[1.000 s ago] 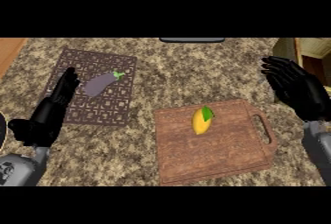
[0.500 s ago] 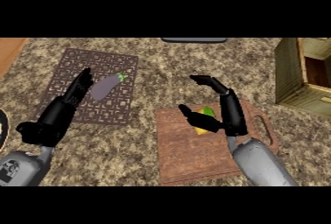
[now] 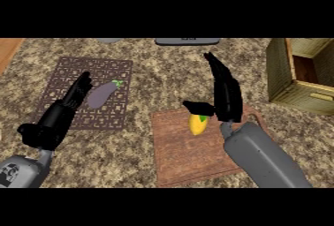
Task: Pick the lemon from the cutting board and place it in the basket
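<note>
A yellow lemon (image 3: 198, 125) with a green tip lies on the brown wooden cutting board (image 3: 183, 154). My right hand (image 3: 226, 95) is just right of it, fingers straight and pointing away, thumb stretched over the lemon's top end. The hand is open and holds nothing. The wooden basket (image 3: 290, 79) stands at the right edge, partly cut off. My left hand (image 3: 62, 117) rests open at the left, over the edge of a dark mat.
A purple eggplant (image 3: 101, 95) lies on the dark patterned mat (image 3: 104, 73) at the left. A grey object (image 3: 187, 41) sits at the counter's far edge. Speckled counter shows between mat, board and basket.
My right hand has come from the right side to the cutting board and now stands beside the lemon, fingers straighter. The view has shifted, bringing the basket further in. The left hand barely moved.
</note>
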You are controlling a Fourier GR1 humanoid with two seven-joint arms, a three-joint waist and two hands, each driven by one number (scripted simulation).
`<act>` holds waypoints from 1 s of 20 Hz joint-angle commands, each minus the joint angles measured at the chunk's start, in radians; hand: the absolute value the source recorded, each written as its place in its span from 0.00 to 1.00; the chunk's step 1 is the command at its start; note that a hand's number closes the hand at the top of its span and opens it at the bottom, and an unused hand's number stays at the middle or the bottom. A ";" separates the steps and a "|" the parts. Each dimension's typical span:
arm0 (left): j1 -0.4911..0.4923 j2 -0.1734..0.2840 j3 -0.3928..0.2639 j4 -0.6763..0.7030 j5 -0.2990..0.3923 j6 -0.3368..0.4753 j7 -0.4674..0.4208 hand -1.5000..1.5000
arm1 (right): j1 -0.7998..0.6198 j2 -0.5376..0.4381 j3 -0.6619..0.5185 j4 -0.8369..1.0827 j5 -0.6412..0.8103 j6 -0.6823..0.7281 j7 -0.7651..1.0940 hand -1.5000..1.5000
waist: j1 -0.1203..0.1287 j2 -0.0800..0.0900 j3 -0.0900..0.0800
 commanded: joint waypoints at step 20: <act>0.015 -0.007 0.042 0.004 -0.009 -0.036 -0.001 0.50 | -0.181 -0.177 -0.022 -0.658 -0.211 0.926 1.045 0.00 | -0.012 0.011 0.008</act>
